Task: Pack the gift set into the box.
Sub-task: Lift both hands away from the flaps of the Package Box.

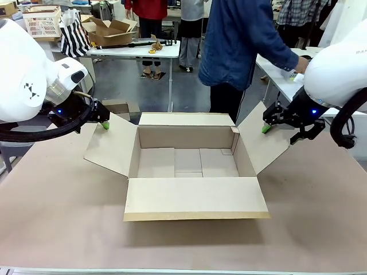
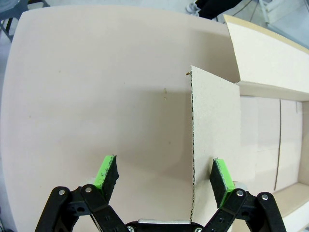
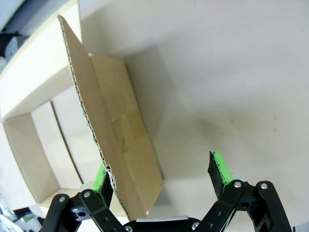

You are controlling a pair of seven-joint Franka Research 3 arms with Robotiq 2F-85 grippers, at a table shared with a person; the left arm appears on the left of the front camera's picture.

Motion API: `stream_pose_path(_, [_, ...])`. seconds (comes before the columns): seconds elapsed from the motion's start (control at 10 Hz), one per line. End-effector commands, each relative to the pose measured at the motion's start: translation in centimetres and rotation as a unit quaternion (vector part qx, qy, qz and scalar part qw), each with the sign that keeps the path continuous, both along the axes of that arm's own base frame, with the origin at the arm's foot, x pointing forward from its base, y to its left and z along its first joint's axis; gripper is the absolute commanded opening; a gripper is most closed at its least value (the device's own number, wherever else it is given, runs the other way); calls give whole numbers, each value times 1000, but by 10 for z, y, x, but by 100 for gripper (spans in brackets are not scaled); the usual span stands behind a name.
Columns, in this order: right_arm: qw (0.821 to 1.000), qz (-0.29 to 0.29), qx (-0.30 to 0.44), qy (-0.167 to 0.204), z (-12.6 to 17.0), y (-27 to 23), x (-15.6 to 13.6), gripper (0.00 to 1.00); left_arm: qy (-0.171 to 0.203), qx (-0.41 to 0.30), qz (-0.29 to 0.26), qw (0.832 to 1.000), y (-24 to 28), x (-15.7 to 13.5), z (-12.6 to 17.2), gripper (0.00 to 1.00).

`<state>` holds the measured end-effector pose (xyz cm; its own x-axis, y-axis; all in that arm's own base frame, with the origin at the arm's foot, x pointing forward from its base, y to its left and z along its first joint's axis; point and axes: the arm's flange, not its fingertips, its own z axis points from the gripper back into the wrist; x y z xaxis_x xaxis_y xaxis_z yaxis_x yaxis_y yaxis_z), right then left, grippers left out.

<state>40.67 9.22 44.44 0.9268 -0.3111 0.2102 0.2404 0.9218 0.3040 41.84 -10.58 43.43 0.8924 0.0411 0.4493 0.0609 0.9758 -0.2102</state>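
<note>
Standing across from the person, I see one box open in the middle of the tabletop, all four flaps folded outward and nothing inside. The left tool sits at the outer edge of the left flap, the right tool at the edge of the right flap. One person stands at the far side, turned toward another table. The gift set is nowhere I can find.

Through the left wrist camera, the left tool is spread wide, the flap's raw edge standing between its two green pads, touching neither as far as I can tell.

Through the right wrist camera, the right tool is likewise spread, with the flap's corrugated edge passing close against one pad; the other pad is well clear.

My worry: if either tool closes or pulls unevenly, the flap could crease or drag the whole box sideways. A flap released too soon might swing inward and block the opening when the set arrives.
</note>
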Motion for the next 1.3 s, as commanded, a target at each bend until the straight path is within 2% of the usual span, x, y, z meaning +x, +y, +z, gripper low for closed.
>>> stream_pose_path(0.0, [1000,-11,-8,1,4,2,1,100,3,4,6,1000,0,-1,2,100])
stream_pose_path(1.2, [1000,-11,-8,1,4,2,1,100,3,4,6,1000,0,-1,2,100])
